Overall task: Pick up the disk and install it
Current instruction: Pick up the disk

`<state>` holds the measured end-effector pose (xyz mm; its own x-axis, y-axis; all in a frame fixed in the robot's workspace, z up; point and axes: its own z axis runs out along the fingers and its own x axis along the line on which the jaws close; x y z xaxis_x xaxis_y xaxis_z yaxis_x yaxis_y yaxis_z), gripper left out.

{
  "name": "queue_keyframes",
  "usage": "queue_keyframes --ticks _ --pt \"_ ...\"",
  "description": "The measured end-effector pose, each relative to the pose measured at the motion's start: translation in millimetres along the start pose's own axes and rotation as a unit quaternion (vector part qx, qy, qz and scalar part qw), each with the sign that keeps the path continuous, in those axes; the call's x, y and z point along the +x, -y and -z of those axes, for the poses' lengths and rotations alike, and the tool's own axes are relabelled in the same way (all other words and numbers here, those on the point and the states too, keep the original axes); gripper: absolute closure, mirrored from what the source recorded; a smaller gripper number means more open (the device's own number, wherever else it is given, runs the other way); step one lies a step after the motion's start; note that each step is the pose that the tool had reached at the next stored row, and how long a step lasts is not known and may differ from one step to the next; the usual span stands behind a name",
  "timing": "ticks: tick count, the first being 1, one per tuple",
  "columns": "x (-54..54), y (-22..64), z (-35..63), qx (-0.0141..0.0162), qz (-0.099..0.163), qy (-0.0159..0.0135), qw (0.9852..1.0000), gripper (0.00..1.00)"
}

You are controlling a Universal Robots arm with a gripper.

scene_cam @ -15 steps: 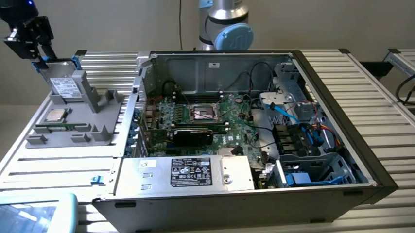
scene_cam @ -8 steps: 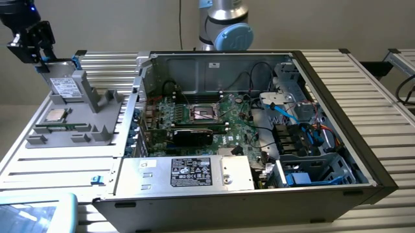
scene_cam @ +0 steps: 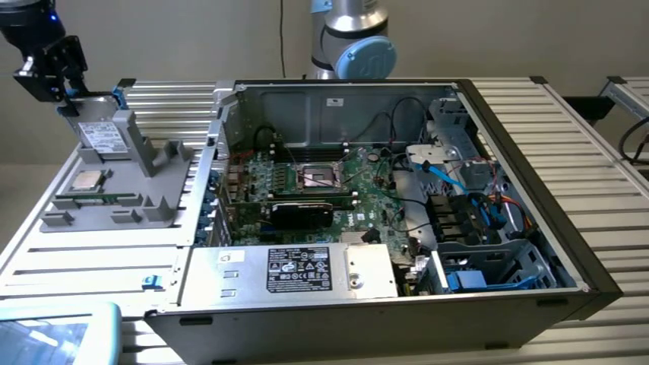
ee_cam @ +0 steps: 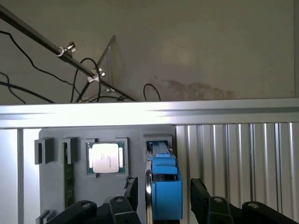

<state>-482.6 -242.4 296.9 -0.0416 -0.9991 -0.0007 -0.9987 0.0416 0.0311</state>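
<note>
The disk (scene_cam: 102,135) stands on edge in a slot of the grey holder (scene_cam: 152,163) at the exterior view's left, silver with a white label and a blue carrier on its top edge. My gripper (scene_cam: 63,90) hangs at the disk's upper end. In the wrist view the blue carrier of the disk (ee_cam: 164,186) runs between my two black fingers (ee_cam: 131,190), with a narrow gap on each side. The gripper (ee_cam: 164,198) is open and straddles the disk's edge without pressing on it.
A square CPU chip (scene_cam: 84,181) (ee_cam: 104,157) and a memory stick (scene_cam: 96,199) lie in the same holder. The open computer case (scene_cam: 527,228) fills the middle, with a motherboard (scene_cam: 315,182), a silver box (scene_cam: 294,270) and a drive bay (scene_cam: 487,266). The arm's base (scene_cam: 350,38) rises behind.
</note>
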Motion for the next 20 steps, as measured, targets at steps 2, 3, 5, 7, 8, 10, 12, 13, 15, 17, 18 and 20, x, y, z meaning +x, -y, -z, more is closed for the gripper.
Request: queue_keyframes --ticks 2,3,5,7,8,10,12,13,15,17,18,20 --pt "0.0 -0.5 -1.9 0.0001 0.0 0.0 1.0 0.43" --pt "0.0 -0.7 -3.0 0.0 0.0 0.0001 1.0 0.43" --pt "-0.1 -0.7 -5.6 0.0 0.001 0.0002 1.0 0.43" --pt "-0.1 -0.6 -8.3 0.0 0.001 0.0001 1.0 0.43" --pt "-0.1 -0.6 -9.5 0.0 0.001 0.0002 1.0 0.43" --pt "-0.5 -0.6 -11.3 0.0 0.001 0.0001 1.0 0.43" --pt "-1.5 -0.6 -12.0 -0.0001 0.001 0.0002 1.0 0.43" --pt "-1.7 -0.6 -12.2 0.0 0.001 0.0001 1.0 0.43" --pt "-2.5 -0.7 -12.8 -0.0001 0.002 0.0001 1.0 0.43" --pt "-3.6 -0.9 -13.5 -0.0001 0.002 0.0001 1.0 0.43" --pt "-4.0 -1.1 -13.6 -0.0001 0.003 0.0001 1.0 0.43" --pt "-5.1 -1.3 -13.9 0.0 0.003 0.0001 1.0 0.43"
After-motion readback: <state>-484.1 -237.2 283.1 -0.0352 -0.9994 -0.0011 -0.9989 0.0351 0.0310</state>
